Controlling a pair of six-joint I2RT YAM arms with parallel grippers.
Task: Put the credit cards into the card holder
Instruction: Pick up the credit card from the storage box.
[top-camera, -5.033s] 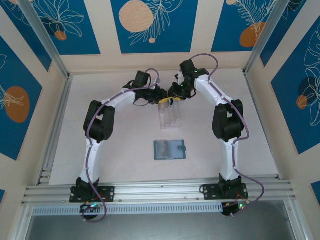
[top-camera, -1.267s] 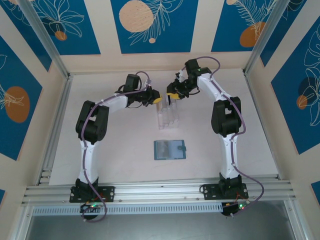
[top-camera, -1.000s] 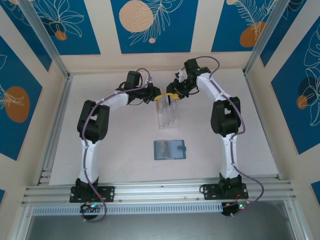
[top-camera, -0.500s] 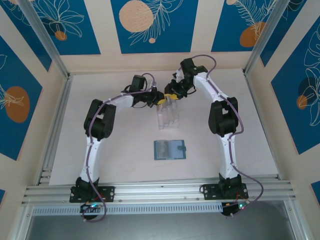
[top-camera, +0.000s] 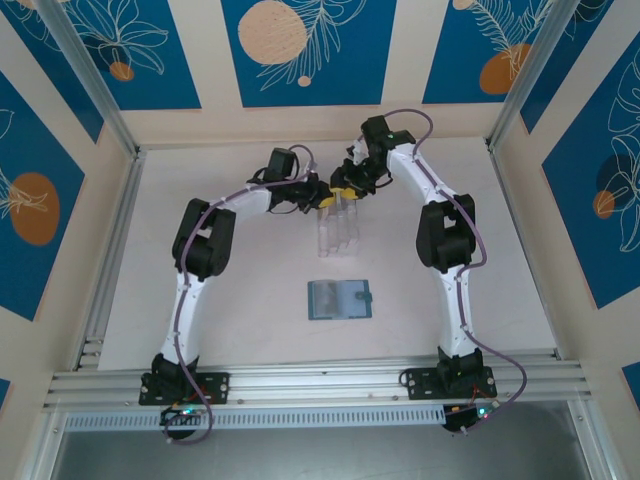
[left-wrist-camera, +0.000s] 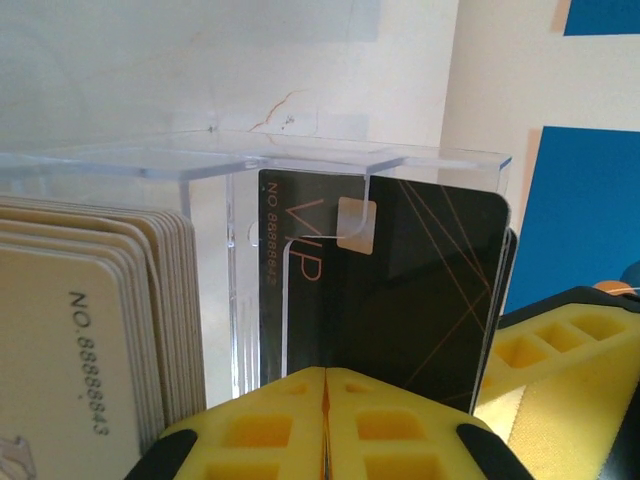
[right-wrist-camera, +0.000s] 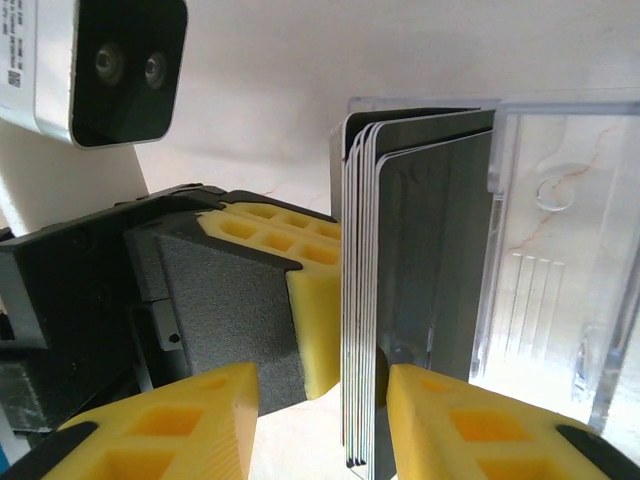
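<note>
Watching the top view, I see the left claw (top-camera: 322, 196) has shifted only slightly over the last second at the clear acrylic rack (top-camera: 337, 232); it still sits against the rack's far end, at about its 11 o'clock corner. The right claw (top-camera: 343, 187) has barely shifted and hangs at the same end, just beside the left one.

On the left wrist view the left claw's yellow fingers (left-wrist-camera: 260, 440) are pressed together with only a seam between them; I see nothing pinched there. A black VIP card (left-wrist-camera: 400, 290) stands face-on in the rack right behind them, with a stack of cream cards (left-wrist-camera: 80, 340) in the slot at 9 o'clock.

On the right wrist view the right claw is part open and straddles a stack of grey credit cards (right-wrist-camera: 420, 300); 1 finger (right-wrist-camera: 440, 410) touches the stack's 3 o'clock face, while the other stands apart at 9 o'clock, so it has no grip yet. The left claw's yellow pad rests against the stack's 9 o'clock face.

I read this as the closed left claw nudging or steadying the stack so the right one can take a card. The card holder (top-camera: 339, 299) lies open on the table (top-camera: 230, 300), well apart at 6 o'clock from the rack; I see no loose card on it, so the task looks barely begun.
</note>
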